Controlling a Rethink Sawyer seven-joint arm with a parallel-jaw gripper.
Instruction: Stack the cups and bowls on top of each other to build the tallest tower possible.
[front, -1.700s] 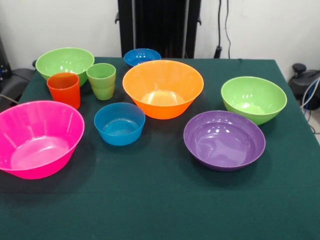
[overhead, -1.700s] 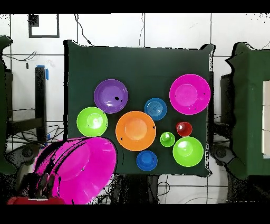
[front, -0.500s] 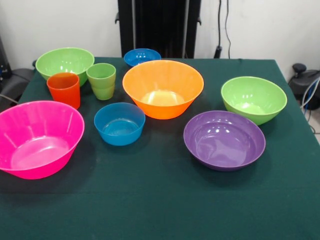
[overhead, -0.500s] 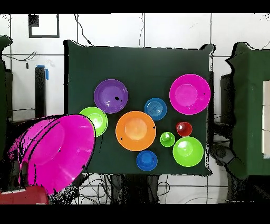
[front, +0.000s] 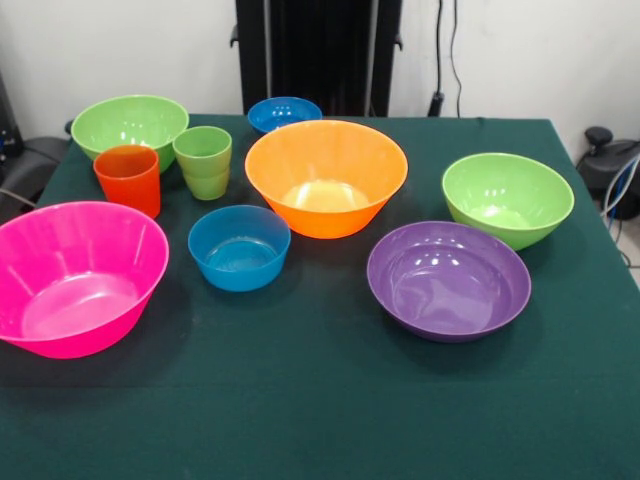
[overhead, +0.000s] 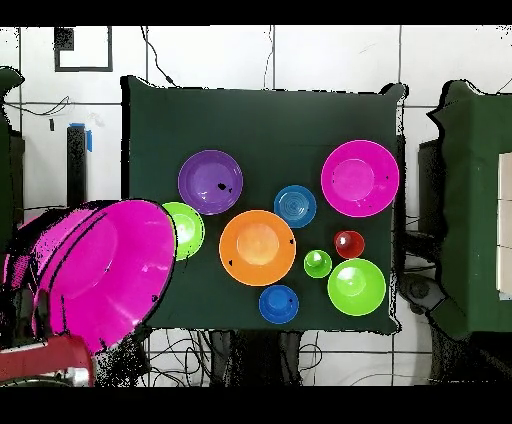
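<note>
No tower stands; every piece is separate. In the front view a big pink bowl, an orange-red cup, a light green cup, two green bowls, a big orange bowl, two small blue bowls and a purple bowl sit on the table. In the overhead view a second big pink bowl hangs high over the table's left edge, by the red arm. The gripper holding it is hidden behind it. This bowl covers part of one green bowl.
The table has a dark green cloth. The black pedestal stands behind its far edge. Chairs and cables stand beside the table in the overhead view.
The raised pink bowl has moved left and away from the robot's base in the overhead view and now overlaps the left green bowl. The pieces on the table have not moved.
</note>
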